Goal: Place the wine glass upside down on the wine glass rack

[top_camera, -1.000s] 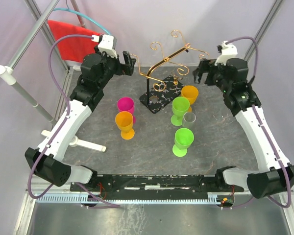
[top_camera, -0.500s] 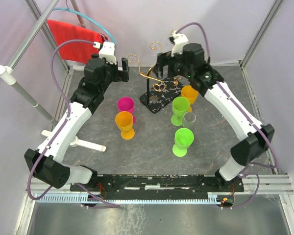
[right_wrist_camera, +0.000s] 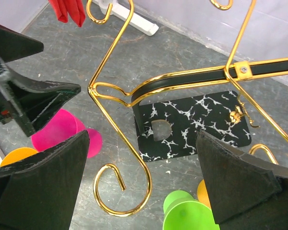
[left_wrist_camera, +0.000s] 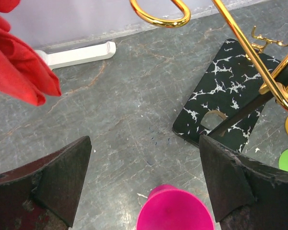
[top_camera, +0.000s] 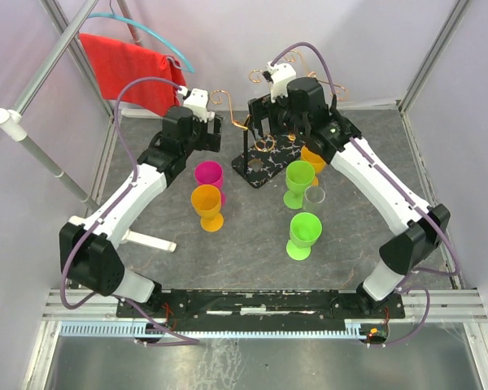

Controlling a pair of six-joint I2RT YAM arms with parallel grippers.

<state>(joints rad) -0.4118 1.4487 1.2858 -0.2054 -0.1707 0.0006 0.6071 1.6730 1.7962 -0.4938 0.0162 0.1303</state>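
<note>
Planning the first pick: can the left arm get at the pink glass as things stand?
Probably yes. The left gripper is open just above the pink glass, nothing lies between them, and the rack stands off to the side.

The wine glass rack (right_wrist_camera: 240, 70) is gold wire on a black, white-veined base (right_wrist_camera: 192, 122); under the left gripper (left_wrist_camera: 144, 139) shows a magenta glass (left_wrist_camera: 175, 211), to its left a red cloth (left_wrist_camera: 19, 72); under the right gripper (right_wrist_camera: 141, 133) a green glass (right_wrist_camera: 189, 215); beside that, a seemingly clear glass (top_camera: 314, 197); the table (left_wrist_camera: 120, 105) is veined grey.
</note>
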